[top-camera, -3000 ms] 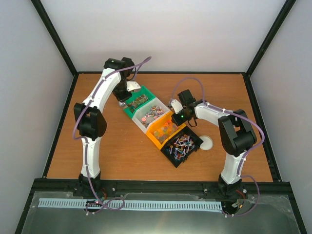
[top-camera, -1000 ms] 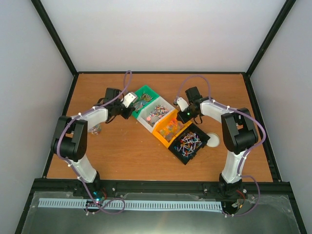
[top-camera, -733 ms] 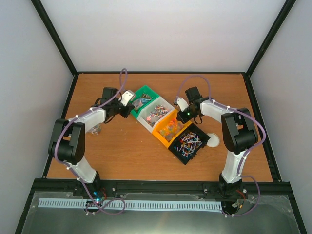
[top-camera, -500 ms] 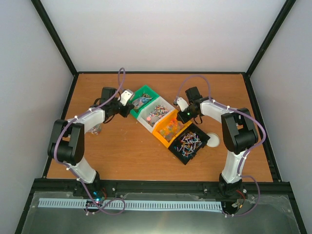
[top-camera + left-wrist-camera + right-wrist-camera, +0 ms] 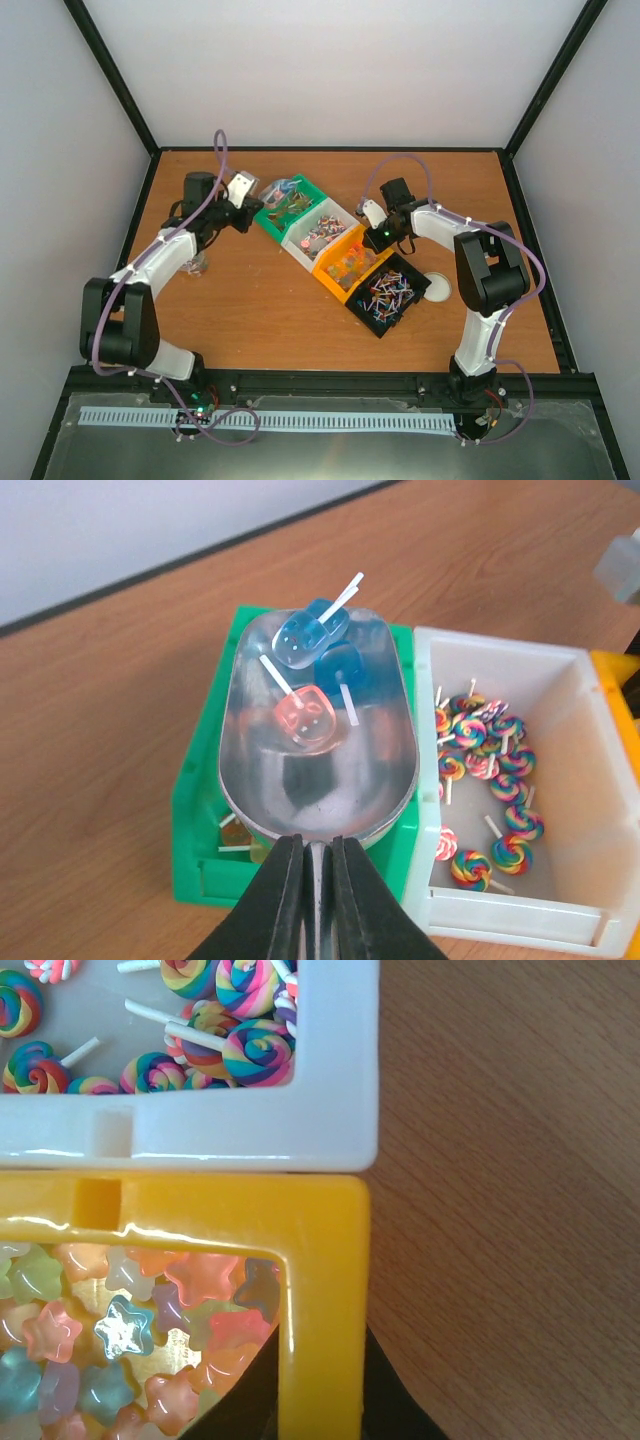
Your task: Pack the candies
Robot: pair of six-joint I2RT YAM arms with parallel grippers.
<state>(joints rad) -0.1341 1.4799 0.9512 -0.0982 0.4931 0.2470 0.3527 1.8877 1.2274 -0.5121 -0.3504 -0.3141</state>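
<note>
The left gripper is clamped on the handle of the scoop. The scoop is above the green bin and carries four candies. The right gripper is clamped on the wall of the yellow bin, which holds star candies.

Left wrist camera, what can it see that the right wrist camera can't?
Only the left wrist view shows the scoop, which carries three blue candies and a red candy, with the green bin behind it. Only the right wrist view shows the star candies inside the yellow bin, with the right jaws pinching its rim. Both show the white bin of swirl lollipops and the table. The left wrist view also catches an edge of the yellow bin.
</note>
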